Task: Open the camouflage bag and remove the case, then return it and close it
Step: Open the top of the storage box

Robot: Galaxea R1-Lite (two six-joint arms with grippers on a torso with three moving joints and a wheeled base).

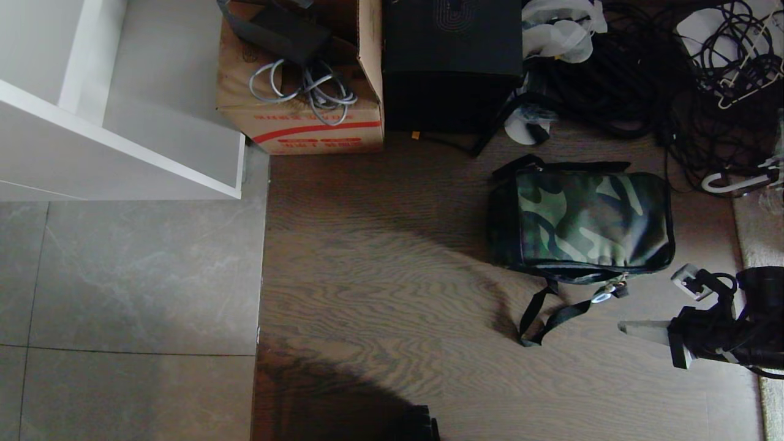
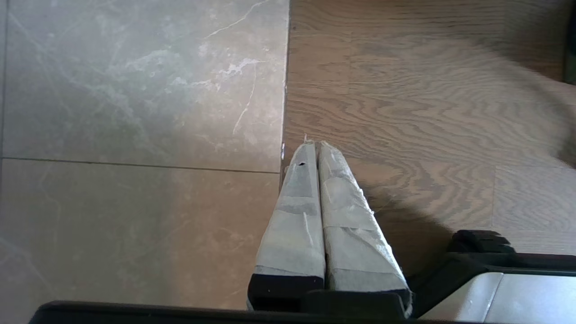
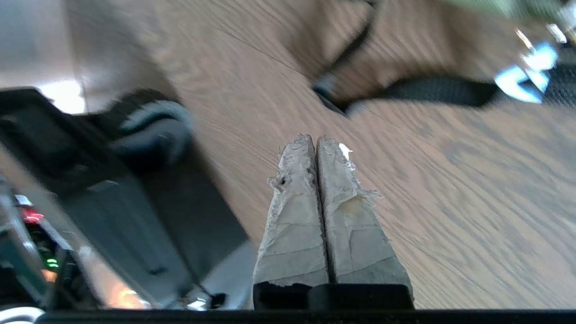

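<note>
The camouflage bag lies zipped shut on the wood floor at the right, green top up. Its black strap trails toward me, and a white clip hangs at the near edge. The case is hidden. My right gripper hovers low at the right edge, shut and empty, pointing left, a little nearer me than the bag's near right corner. In the right wrist view the shut gripper is over bare floor, with the strap and clip beyond. My left gripper is shut, parked over the tile-wood seam.
A cardboard box with cables and a tall black box stand at the back. A tangle of black cables lies behind the bag. A white shelf stands at the back left. A carpet edge runs along the right.
</note>
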